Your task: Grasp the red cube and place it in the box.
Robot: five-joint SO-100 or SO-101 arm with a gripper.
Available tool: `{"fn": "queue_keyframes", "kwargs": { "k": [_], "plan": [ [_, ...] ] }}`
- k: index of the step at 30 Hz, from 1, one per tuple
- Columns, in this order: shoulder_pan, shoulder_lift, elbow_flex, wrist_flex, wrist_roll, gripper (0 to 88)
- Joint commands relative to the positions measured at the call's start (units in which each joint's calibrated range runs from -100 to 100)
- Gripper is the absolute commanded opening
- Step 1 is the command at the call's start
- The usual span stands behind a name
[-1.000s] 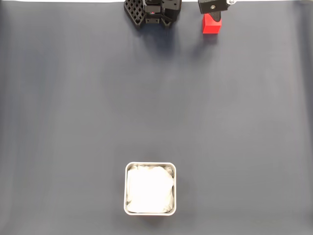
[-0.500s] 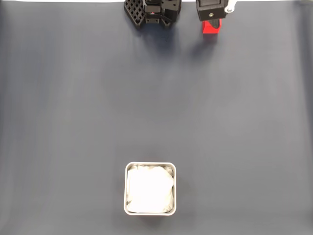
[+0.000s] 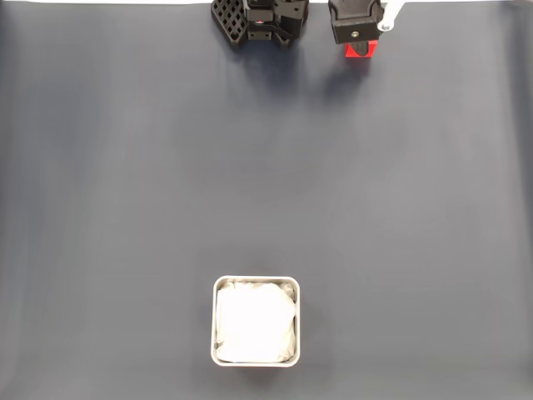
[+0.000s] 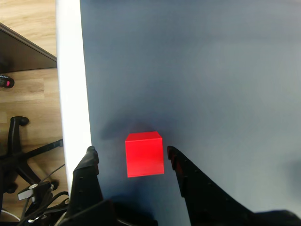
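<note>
In the wrist view the red cube (image 4: 144, 154) is seen in the lower middle of the frame, resting on the dark grey bench (image 4: 211, 70) close to the bench's pale left edge. The gripper (image 4: 132, 157) is spread wide, and nothing is held: one of the fingers (image 4: 88, 162) stands to the left of the cube, the other rises at the lower right, its tip just beside the cube's right face. A clear gap is left between the cube and the left finger, while the right one is nearly touching, so the cube lies off-centre, toward the right finger. The cube's faces are set almost square to the fingers, with only a slight tilt; as a cube it has no long axis to favour.

In the fixed view the red cube (image 3: 361, 50) is found at the top edge, right of centre, mostly covered by the black gripper body above it. The box (image 3: 256, 322) sits at the bottom centre, well apart from the cube, its white lining bare.

The coming move is judged to be a closing of the fingers across the cube; since the right finger would meet it first, the cube may be nudged leftward before it is clamped. Whether the fingertips are low enough cannot be told.
</note>
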Motion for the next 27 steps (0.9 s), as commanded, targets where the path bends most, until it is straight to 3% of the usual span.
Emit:
{"fn": "queue_keyframes", "kwargs": {
  "k": [1, 27],
  "plan": [
    [0.5, 1.0, 0.3, -2.3, 0.3, 34.8],
    [0.6, 3.4, 3.2, -7.8, -0.1, 32.0]
  ]
}}
